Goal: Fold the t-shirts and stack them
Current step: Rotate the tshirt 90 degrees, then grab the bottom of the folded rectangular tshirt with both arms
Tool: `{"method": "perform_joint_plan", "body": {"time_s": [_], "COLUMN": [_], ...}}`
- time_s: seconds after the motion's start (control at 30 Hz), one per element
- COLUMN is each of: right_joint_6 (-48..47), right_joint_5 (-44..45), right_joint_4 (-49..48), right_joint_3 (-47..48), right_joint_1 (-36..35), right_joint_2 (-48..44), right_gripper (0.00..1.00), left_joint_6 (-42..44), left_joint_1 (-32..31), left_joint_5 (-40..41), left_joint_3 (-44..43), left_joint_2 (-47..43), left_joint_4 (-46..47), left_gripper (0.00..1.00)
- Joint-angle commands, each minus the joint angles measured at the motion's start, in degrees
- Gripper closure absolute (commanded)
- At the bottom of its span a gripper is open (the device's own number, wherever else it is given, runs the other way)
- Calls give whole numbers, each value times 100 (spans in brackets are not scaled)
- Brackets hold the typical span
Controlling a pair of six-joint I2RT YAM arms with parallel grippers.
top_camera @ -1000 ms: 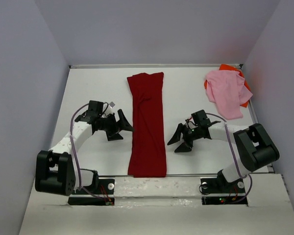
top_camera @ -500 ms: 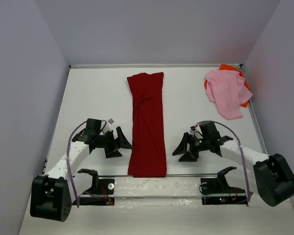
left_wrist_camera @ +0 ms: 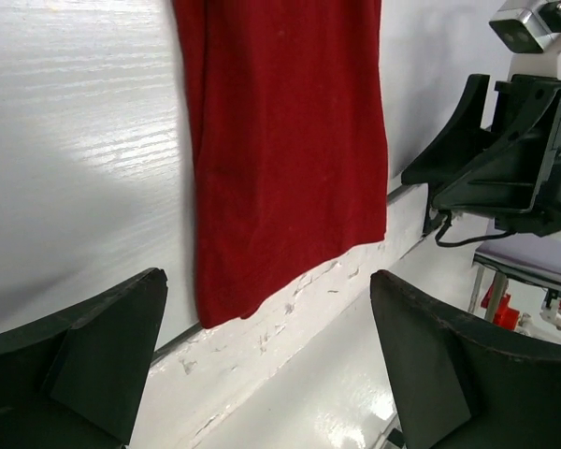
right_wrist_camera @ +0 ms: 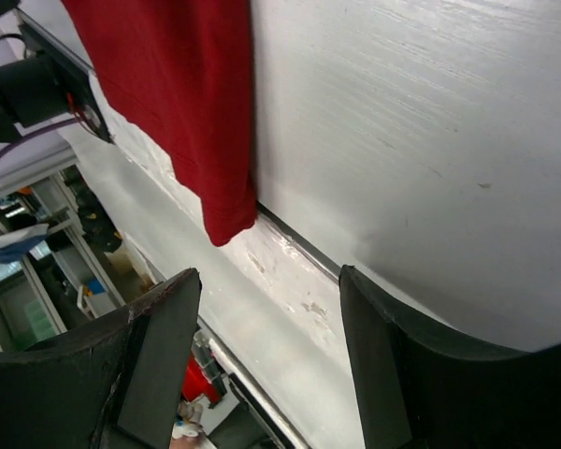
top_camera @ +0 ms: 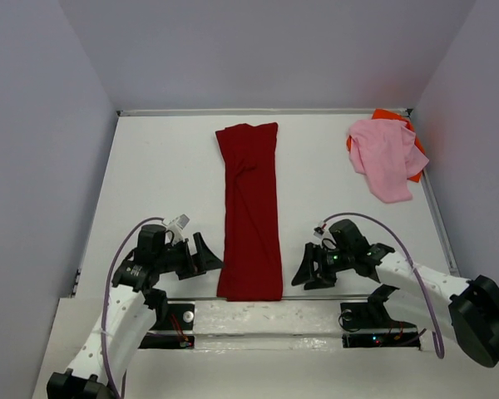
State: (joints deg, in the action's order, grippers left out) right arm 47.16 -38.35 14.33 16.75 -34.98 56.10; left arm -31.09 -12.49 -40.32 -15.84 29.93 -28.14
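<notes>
A dark red t-shirt [top_camera: 251, 208], folded into a long narrow strip, lies down the middle of the table, its near hem [left_wrist_camera: 290, 262] at the table's front edge [right_wrist_camera: 229, 201]. My left gripper [top_camera: 206, 256] stands open just left of that hem, nothing between its fingers [left_wrist_camera: 262, 365]. On the hem's right side my right gripper [top_camera: 303, 274] is open too and holds nothing [right_wrist_camera: 266, 351]. A light pink t-shirt [top_camera: 386, 156] lies crumpled at the far right corner, on top of a bright orange t-shirt [top_camera: 389, 116] that shows only at its edges.
Grey walls [top_camera: 41, 166] close the table on three sides. A raised white rail [top_camera: 258, 314] runs along the front edge, with the arm bases at its left and right ends.
Both arms have drawn back toward the front edge, their grippers sliding down alongside the red shirt from its middle to its near hem. The shirts have not moved.
</notes>
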Motion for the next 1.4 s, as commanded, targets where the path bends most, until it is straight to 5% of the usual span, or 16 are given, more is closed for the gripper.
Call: {"method": "perform_joint_plan", "body": {"time_s": [0.0,0.33,0.5,0.77,1.03,1.37], "right_joint_6": [-66,-224,-198,-189,-137,-128], "right_joint_5": [231,592,556,495,354,407], "right_joint_4": [-562,-1002,-1178,-1380,-1635,-1503], "right_joint_3": [195,768,672,627,698,601], "right_joint_1": [-342,-888,-888,-888,-888,-940], "right_joint_2": [366,1316,1369,1526,1782,1624], "right_gripper": [33,33,33,33,37,33], "left_joint_6": [-179,-388,-1704,-2059,-2138,-2129], "left_joint_1": [-60,-402,-2059,-3022,-3031,-3031], "left_joint_5": [102,410,1154,1606,1597,2106], "left_joint_3": [11,-139,-183,-306,-148,-288], "left_joint_2": [195,549,987,1963,2087,1375], "left_joint_4": [-25,265,1212,1952,2155,442], "left_gripper": [1,1,1,1,1,1]}}
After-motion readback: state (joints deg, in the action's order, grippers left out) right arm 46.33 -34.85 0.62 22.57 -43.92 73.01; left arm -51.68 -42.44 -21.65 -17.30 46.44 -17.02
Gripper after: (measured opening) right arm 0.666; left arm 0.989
